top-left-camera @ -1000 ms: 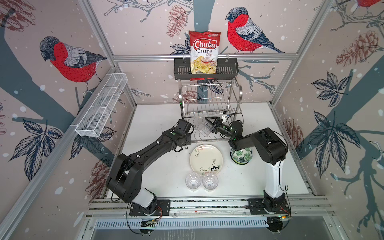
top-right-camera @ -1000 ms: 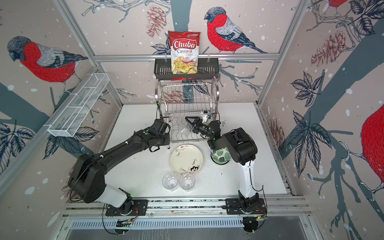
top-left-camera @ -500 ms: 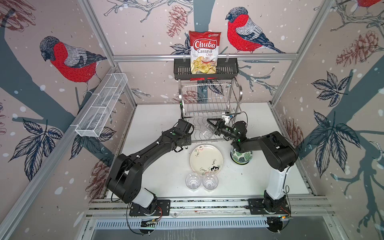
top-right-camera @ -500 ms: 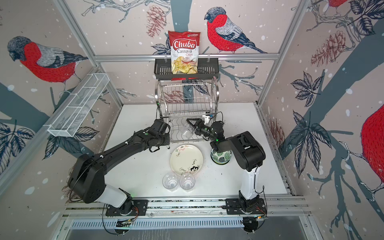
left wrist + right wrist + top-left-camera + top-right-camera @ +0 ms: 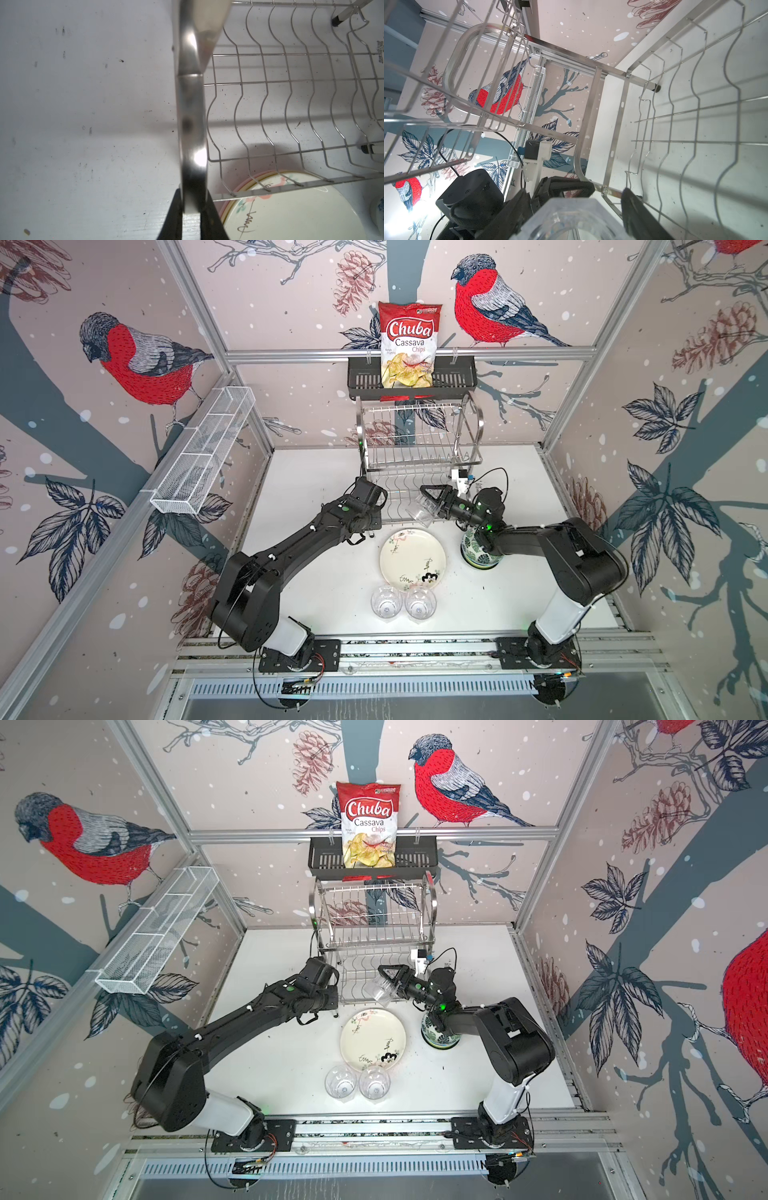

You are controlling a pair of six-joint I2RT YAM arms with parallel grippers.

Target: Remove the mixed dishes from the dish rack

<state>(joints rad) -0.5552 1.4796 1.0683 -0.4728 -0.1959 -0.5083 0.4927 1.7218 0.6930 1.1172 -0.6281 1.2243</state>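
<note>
We're watching the right gripper (image 5: 430,501) pinching a clear glass tumbler (image 5: 419,512) between its widely spread fingers, holding it tipped on its side at the front of the dish rack (image 5: 419,448), by the lower tier. Over on the rack's left flank, the left gripper (image 5: 194,205) is squeezing nearly together on the curved chrome side handle (image 5: 191,104), down low. On the white table (image 5: 328,572) in front of the rack we're seeing the stack of plates (image 5: 412,560) with the cream floral one on top. The green-leaf bowl (image 5: 482,560) is sitting beside it, partly under the right arm. Two more tumblers (image 5: 385,602) are standing upright side by side, just in front of the plates.
</note>
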